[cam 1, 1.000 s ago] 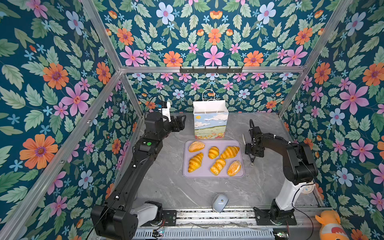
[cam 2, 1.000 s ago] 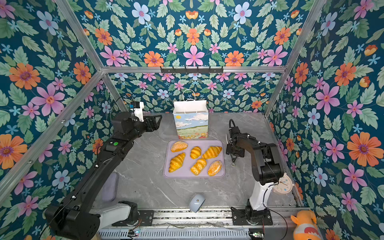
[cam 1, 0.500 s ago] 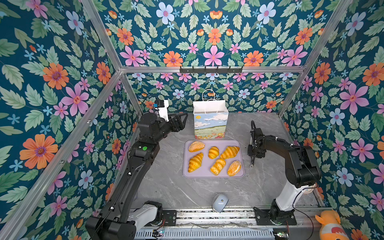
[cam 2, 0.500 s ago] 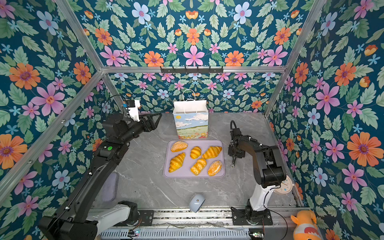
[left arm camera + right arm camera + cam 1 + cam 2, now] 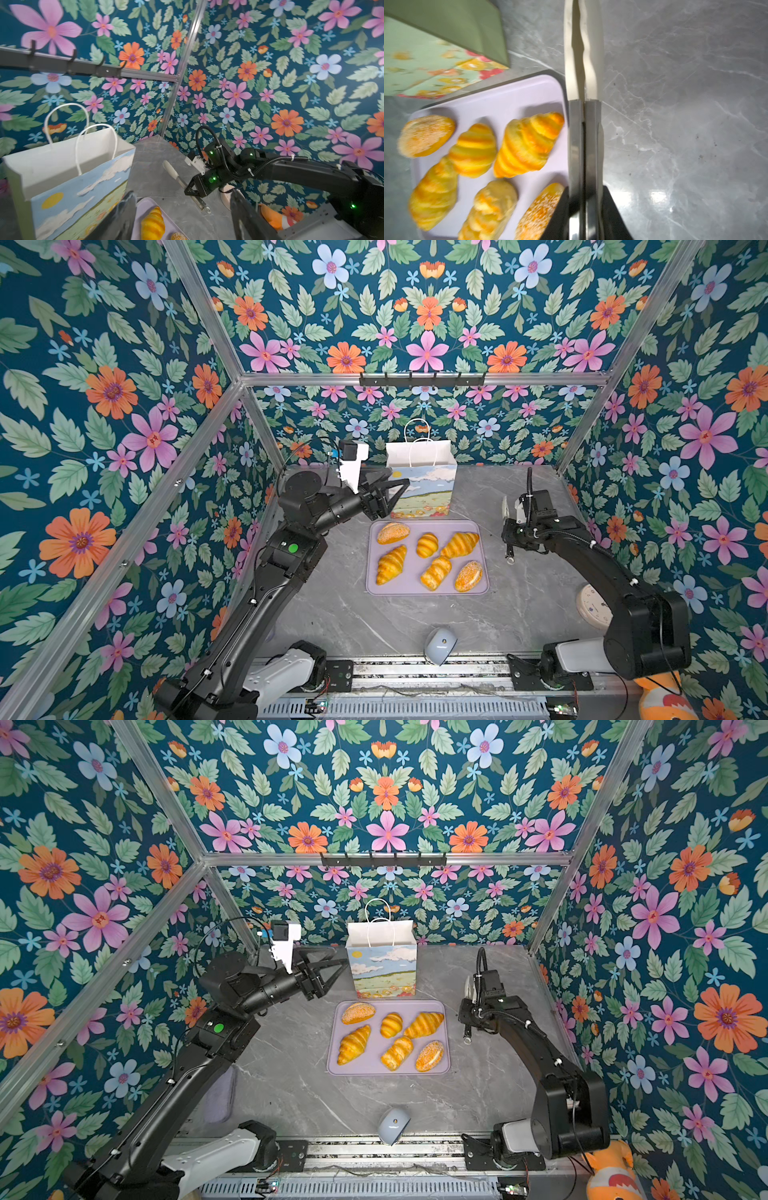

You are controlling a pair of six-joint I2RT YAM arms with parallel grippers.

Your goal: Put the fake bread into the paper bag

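Six pieces of fake bread (image 5: pixel 427 544) (image 5: pixel 391 1024) lie on a lilac tray (image 5: pixel 428 591); the wrist views show some of them (image 5: pixel 152 224) (image 5: pixel 527 143). Just behind the tray the paper bag (image 5: pixel 424 489) (image 5: pixel 382 969) (image 5: pixel 72 187) stands upright, mouth open. My left gripper (image 5: pixel 395 499) (image 5: pixel 332 979) (image 5: pixel 182 207) is open and empty, close to the bag's left side. My right gripper (image 5: pixel 509 549) (image 5: pixel 469 1019) (image 5: pixel 584 207) is shut on metal tongs (image 5: pixel 583 62) (image 5: pixel 172 171) with white tips, just right of the tray.
A grey computer mouse (image 5: pixel 440 649) lies near the front rail. A round white clock (image 5: pixel 594 608) sits by the right arm's base, an orange plush toy (image 5: pixel 660 701) in the front right corner. A hook rail (image 5: pixel 422 380) crosses the back wall.
My left gripper has swung right, up to the bag's left side. My right gripper has kept hold of the tongs and stayed beside the tray.
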